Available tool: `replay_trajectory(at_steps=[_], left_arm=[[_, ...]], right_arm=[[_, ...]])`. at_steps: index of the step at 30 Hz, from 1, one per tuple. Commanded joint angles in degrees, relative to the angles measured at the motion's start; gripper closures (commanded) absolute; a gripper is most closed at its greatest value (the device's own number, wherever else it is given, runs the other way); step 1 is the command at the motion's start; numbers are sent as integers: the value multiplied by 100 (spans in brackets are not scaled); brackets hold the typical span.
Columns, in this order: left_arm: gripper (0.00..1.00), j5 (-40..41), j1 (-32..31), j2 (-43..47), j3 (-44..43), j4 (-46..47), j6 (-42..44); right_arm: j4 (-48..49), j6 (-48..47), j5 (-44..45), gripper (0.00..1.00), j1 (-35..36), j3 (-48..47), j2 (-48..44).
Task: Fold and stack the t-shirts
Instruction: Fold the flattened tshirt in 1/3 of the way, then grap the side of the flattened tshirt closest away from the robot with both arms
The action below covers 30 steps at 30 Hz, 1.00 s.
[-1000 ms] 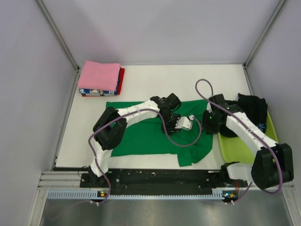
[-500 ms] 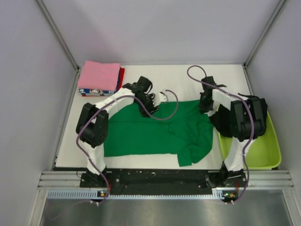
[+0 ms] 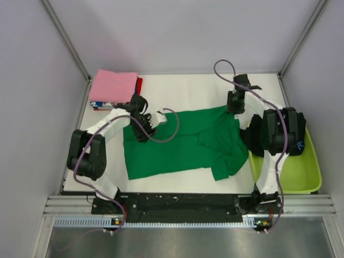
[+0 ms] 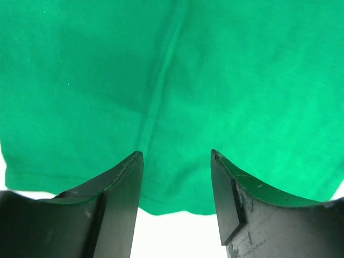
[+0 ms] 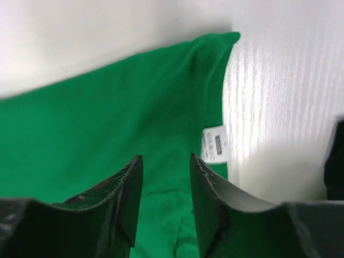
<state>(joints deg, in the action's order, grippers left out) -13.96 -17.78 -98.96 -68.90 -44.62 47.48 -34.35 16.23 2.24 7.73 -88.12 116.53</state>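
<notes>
A bright green t-shirt (image 3: 177, 142) lies spread flat mid-table, its right sleeve bunched near the front (image 3: 226, 166). My left gripper (image 3: 142, 122) is open over its far left corner; in the left wrist view (image 4: 176, 156) the jaws straddle the green cloth (image 4: 215, 80) at its hem. My right gripper (image 3: 235, 103) is open at the far right corner; its wrist view (image 5: 166, 157) shows green cloth (image 5: 97, 118) and a white label (image 5: 215, 145). A black t-shirt (image 3: 285, 124) lies in the tub. The folded pink tee (image 3: 113, 86) tops the red one (image 3: 140, 88) and the blue-white printed one (image 3: 105, 105).
A lime-green plastic tub (image 3: 290, 172) stands at the right edge, the right arm's links over it. The folded stack sits at the far left corner. White walls and metal posts close in the table; the arm-base rail runs along the front.
The left gripper has swung left from the shirt's middle toward its far left corner; the right one has moved back to the far right corner. The green shirt now lies slightly farther back.
</notes>
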Motion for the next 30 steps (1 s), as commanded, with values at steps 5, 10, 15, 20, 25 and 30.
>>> replay_trajectory(at_steps=[5, 10, 15, 20, 25, 30], left_arm=[[38, -749, -120, 1562, 815, -1636, 727], [37, -670, -182, 2169, 1958, -1910, 789], [37, -337, -270, 2539, 2820, -1577, 570], [36, -63, -287, 2627, 3129, -1137, 323], [37, 147, -340, 2557, 3278, -778, 262], [64, 236, -366, 2398, 3278, -521, 112]], right_arm=[[-1, -2999, -811, 43, 1124, 1425, -3247], [-790, -5118, -1172, 38, 2020, 3281, -4971], [-2232, -5981, -1078, 38, 2847, 4091, -5316], [-2305, -6632, -487, 38, 3261, 4698, -5298], [-1033, -6835, -690, 38, 3305, 5155, -5220], [-687, -6835, -734, 43, 3384, 5269, -4658]])
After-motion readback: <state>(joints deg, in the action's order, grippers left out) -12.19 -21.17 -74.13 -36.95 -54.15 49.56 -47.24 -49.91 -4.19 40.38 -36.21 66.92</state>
